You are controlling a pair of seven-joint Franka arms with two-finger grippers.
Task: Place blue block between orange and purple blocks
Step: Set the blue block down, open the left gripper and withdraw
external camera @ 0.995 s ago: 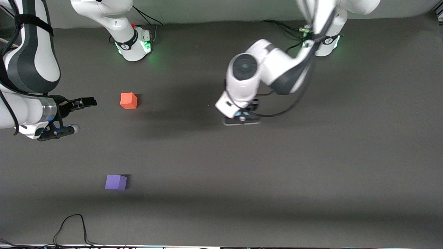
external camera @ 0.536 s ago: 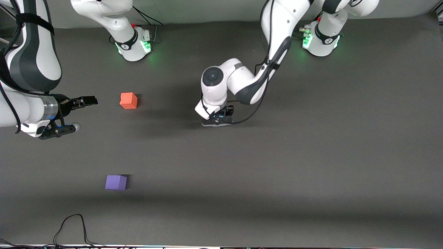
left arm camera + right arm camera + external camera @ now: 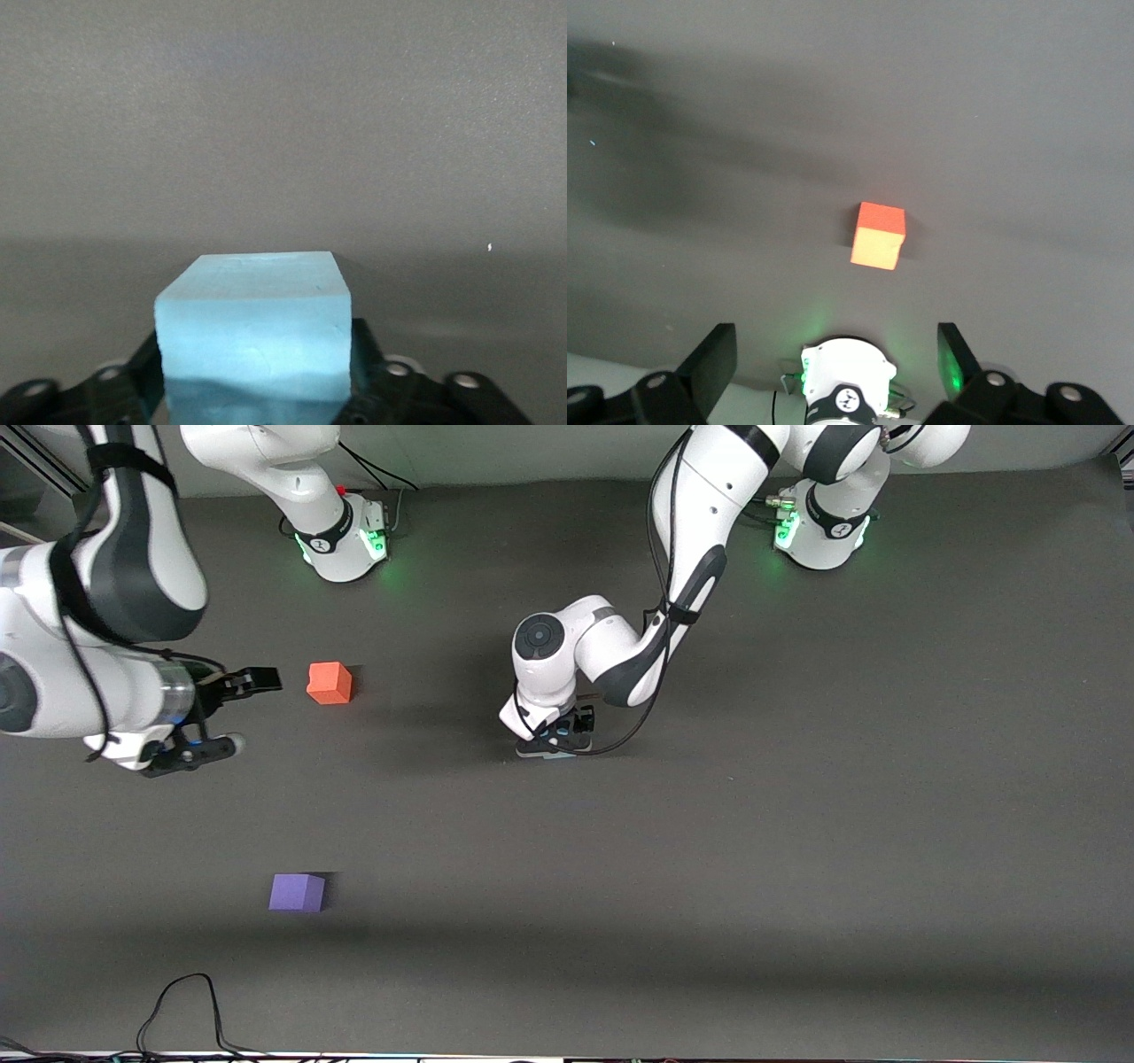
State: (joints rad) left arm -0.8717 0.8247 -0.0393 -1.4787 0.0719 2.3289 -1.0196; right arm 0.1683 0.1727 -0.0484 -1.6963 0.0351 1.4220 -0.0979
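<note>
My left gripper [image 3: 554, 742] is opening around the light blue block [image 3: 557, 755], low over the middle of the table. In the left wrist view the blue block [image 3: 252, 332] sits between the dark fingers [image 3: 146, 372]. The orange block [image 3: 329, 683] lies toward the right arm's end of the table and also shows in the right wrist view [image 3: 878, 235]. The purple block [image 3: 297, 892] lies nearer to the front camera than the orange one. My right gripper [image 3: 237, 713] is open and empty, in the air beside the orange block.
The right arm's base [image 3: 341, 540] and the left arm's base [image 3: 819, 531] stand along the table's top edge. A black cable [image 3: 186, 1001] loops near the front edge. The table surface [image 3: 797, 824] is dark grey matte.
My left arm has swung toward the right arm's end of the table with the blue block and come lower. My right gripper has shifted slightly toward the orange block.
</note>
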